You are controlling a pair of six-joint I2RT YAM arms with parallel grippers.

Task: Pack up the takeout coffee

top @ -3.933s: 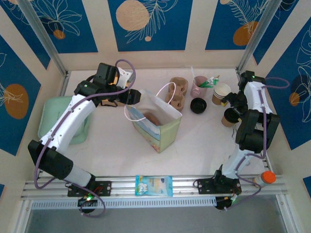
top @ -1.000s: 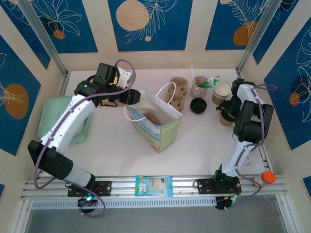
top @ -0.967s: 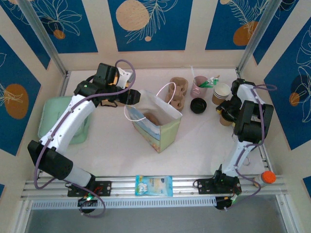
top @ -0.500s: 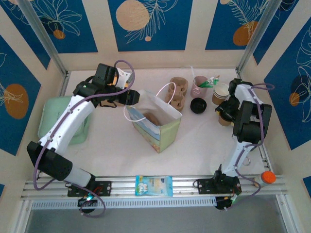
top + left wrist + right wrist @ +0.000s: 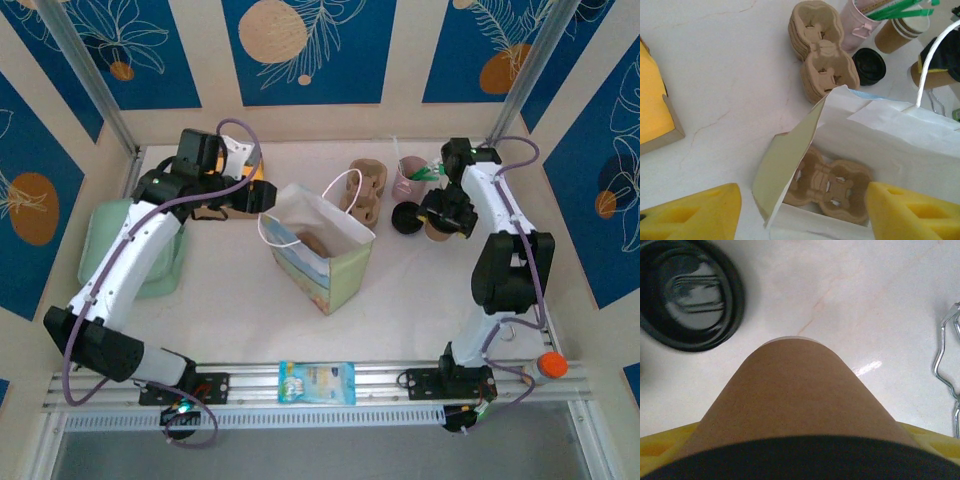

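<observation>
From above, the white marbled desk (image 5: 230,300) carries a white paper bag with cord handles (image 5: 322,250) standing open at its centre. At ten o'clock from the bag the left tool (image 5: 258,195) hangs just beside the bag's rim, its arm passing over a pale green tray (image 5: 110,250) at nine o'clock. At one o'clock from the bag lies a stack of brown moulded-pulp cup carriers (image 5: 365,192), with a pink cup of green utensils (image 5: 408,178) and a loose round black lid (image 5: 404,216) to its right. Just right of that lid, at two o'clock from the bag, the right tool (image 5: 441,216) is clamped on the takeout coffee (image 5: 437,231), a small brown kraft-paper cup with a black plastic lid. A blue-and-white packet (image 5: 317,382) lies at six o'clock by the near edge. In the left wrist view, the left tool's yellow fingers (image 5: 700,212) sit at five and seven o'clock, spread wide with nothing pinched, above the bag's open mouth (image 5: 880,135). A single pulp carrier (image 5: 830,185) lies on the bag's floor. The carrier stack (image 5: 822,55) is at twelve o'clock and the loose lid (image 5: 869,65) at two o'clock. The takeout coffee's brown wall (image 5: 935,77) shows at the three o'clock edge. In the right wrist view, the takeout coffee (image 5: 800,390) fills the centre, its black lid along six o'clock and its wall tapering toward twelve. The right tool's yellow fingers (image 5: 665,447) press its sides at the lower corners. The loose lid (image 5: 687,295) lies at ten o'clock, and a bent metal wire (image 5: 947,365) at three o'clock.
</observation>
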